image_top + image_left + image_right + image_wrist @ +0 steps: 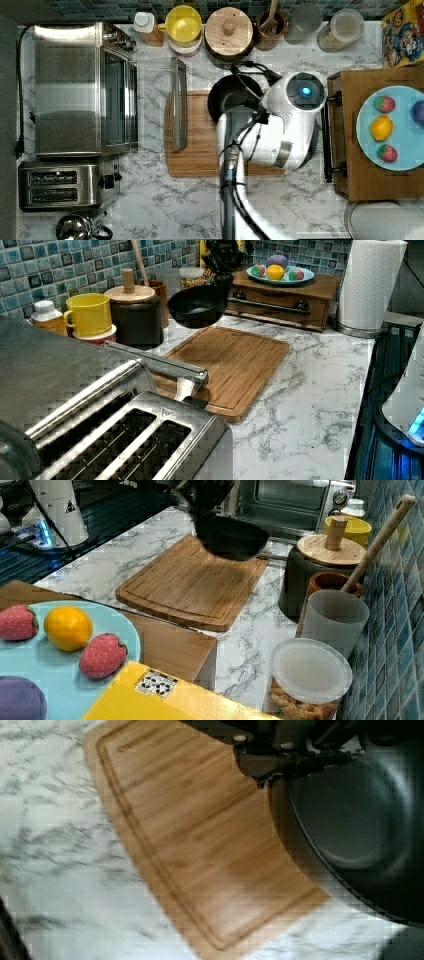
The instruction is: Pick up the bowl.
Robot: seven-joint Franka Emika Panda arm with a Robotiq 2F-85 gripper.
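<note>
Counter: white marble (310,370) with grey veins, blue mosaic tiles (30,275) behind it.
Board: wooden cutting board (190,580) lying flat mid-counter, bare on top.
Bowl: black bowl (197,305) held in the air above the board's far end in the left view, clear of the wood, tilted a little; dark inside (355,820) in the wrist view.
End effector: black end effector (222,262) pinching the bowl's rim from above; arm (280,125) reaches over the board in the top view.
Back row: yellow cup (90,312), dark pot with wooden lid (131,292), brown holder with a wooden spoon (380,540), lidded jar (310,672).
Appliances: oven (85,90) and toaster (65,182) at the top view's left.
Plate: light blue plate (400,145) of fruit on a wooden stand (370,180) at the top view's right.
</note>
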